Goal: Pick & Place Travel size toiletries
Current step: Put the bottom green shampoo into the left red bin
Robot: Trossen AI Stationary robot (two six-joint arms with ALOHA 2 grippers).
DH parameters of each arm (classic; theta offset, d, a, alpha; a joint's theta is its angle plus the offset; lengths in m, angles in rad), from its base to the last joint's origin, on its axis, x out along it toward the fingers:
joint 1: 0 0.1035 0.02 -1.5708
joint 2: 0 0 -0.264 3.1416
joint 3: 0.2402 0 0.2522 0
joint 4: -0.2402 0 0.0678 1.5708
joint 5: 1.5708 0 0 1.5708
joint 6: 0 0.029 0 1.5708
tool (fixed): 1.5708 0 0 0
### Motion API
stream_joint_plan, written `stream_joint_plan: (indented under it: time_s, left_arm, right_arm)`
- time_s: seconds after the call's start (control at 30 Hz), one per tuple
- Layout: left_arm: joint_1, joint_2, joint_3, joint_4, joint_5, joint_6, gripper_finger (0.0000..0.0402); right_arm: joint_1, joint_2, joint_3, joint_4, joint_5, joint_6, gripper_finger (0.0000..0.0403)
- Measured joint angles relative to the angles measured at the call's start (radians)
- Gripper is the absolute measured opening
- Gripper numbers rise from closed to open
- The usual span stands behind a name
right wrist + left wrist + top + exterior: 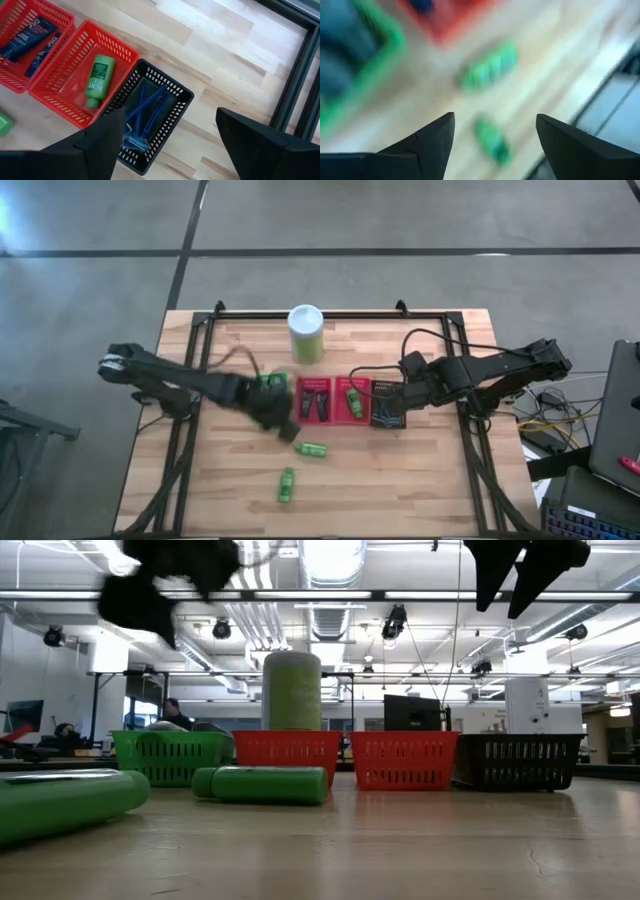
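Wooden table (400,490): four baskets (314,401), canister (306,333), two green bottles (312,450).

Materials and finish, as they are showing now

Table top (400,480) is showing pale wood planks, visible grain, faint satin sheen. Baskets – green (168,756), two red (82,80), black (150,117) – are looking like slotted moulded plastic, matt. Green bottles (265,785) are reading as smooth plastic, slightly glossy. Table frame (295,95) is looking like black matt metal. Gripper fingers (260,145) are showing dark and matt.
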Motion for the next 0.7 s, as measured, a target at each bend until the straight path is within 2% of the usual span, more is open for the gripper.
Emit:
stream_joint_plan:
  time_s: [0.1,0.2,0.47,0.7]
  left_arm:
    - [-0.116,0.013,0.0,-0.039,0.008,-0.08,0.0285]
    - [-0.181,0.04,0.0,-0.041,-0.024,-0.176,0.0285]
    - [-0.284,0.192,-0.001,0.052,-0.029,-0.38,0.0309]
    - [-0.313,0.287,-0.002,0.155,-0.044,-0.499,0.0339]
  right_arm:
    - [0.0,0.0,0.0,0.004,0.0,0.0,0.0298]
    - [0.0,0.0,0.0,0.007,0.0,-0.004,0.0293]
    - [0.0,0.0,0.0,0.031,0.001,-0.046,0.028]
    - [0.0,0.001,0.0,0.029,-0.013,-0.064,0.0273]
